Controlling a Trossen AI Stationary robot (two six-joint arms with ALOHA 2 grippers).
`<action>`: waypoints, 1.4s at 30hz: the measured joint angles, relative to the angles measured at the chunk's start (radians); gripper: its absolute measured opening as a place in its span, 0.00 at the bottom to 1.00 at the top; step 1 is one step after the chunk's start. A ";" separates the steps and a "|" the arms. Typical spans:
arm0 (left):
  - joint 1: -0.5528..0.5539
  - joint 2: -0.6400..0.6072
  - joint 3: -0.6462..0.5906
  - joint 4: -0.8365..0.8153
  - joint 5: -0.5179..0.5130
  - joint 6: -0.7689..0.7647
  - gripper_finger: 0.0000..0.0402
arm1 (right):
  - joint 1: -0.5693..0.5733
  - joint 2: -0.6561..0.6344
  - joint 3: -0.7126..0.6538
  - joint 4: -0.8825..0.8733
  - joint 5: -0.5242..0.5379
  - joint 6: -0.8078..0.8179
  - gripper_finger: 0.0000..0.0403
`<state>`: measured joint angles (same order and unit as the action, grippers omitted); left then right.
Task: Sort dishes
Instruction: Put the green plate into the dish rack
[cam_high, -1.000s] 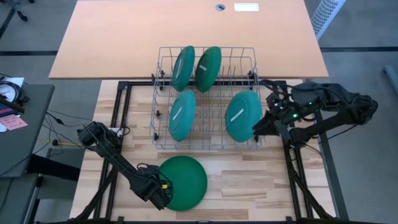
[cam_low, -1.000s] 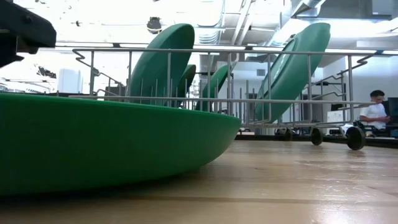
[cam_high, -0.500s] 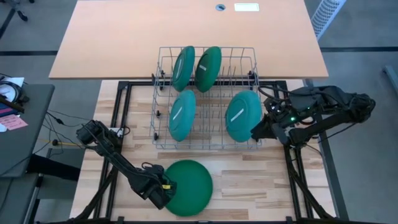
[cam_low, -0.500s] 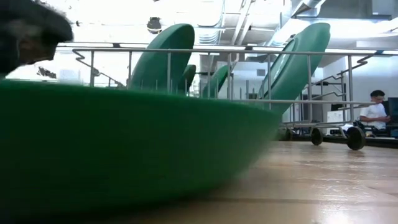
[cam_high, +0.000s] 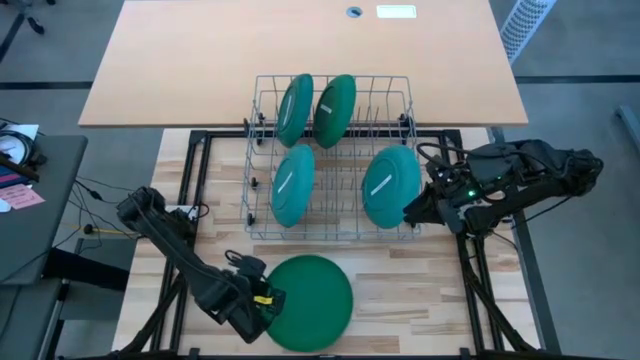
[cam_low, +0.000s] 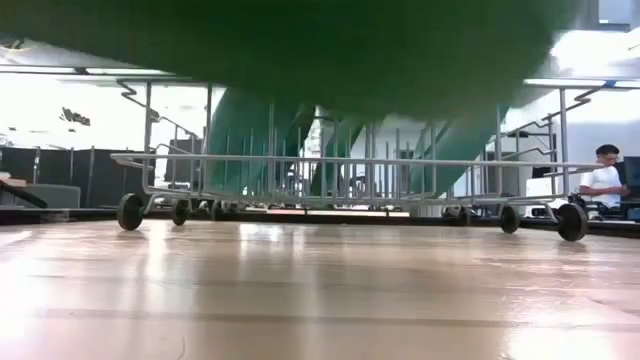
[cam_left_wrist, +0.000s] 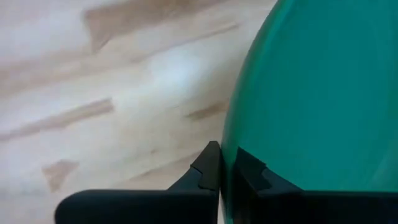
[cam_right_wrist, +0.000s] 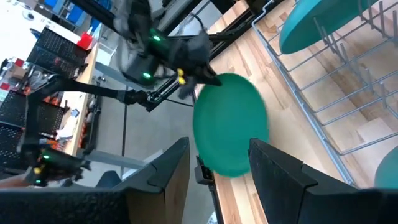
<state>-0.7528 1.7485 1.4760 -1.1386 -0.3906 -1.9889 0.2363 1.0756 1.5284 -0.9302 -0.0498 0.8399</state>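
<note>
A dark green plate hangs above the near part of the wooden table, and my left gripper is shut on its left edge. In the low view its underside fills the top of the picture. A wire rack farther back holds two teal plates upright in its near row. A teal plate and a dark green plate stand in its far row. My right gripper hovers open at the rack's right side, with nothing between its fingers. My left gripper pinches the dark green plate's rim on the side toward the table's left, one finger above it and one below. The fingers slant down from the left. The plate stands out beyond them toward the right, lifted clear of the table.
The rack stands on small wheels across the middle of the table. Bare wood lies between the rack and the near edge. A larger tan table sits beyond the rack. A person sits far off in the room.
My left gripper has taken hold of the dark green plate's left rim and gone up. The plate, which lay on the table, now hangs clear of it and has shifted a little toward the right.
</note>
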 joint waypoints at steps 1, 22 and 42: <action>0.000 -0.001 0.042 -0.038 -0.020 0.017 0.01 | 0.000 0.000 0.000 0.000 0.000 -0.003 0.42; 0.267 -0.004 0.877 -0.400 -0.398 0.687 0.00 | -0.077 -0.084 0.000 -0.295 0.110 -0.022 0.42; 0.853 -0.063 0.878 0.482 -0.339 1.297 0.00 | -0.276 -0.167 -0.224 -0.495 0.313 -0.231 0.42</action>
<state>0.1006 1.6859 2.3535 -0.6564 -0.7296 -0.6918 -0.0399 0.9083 1.3041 -1.4250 0.2630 0.6088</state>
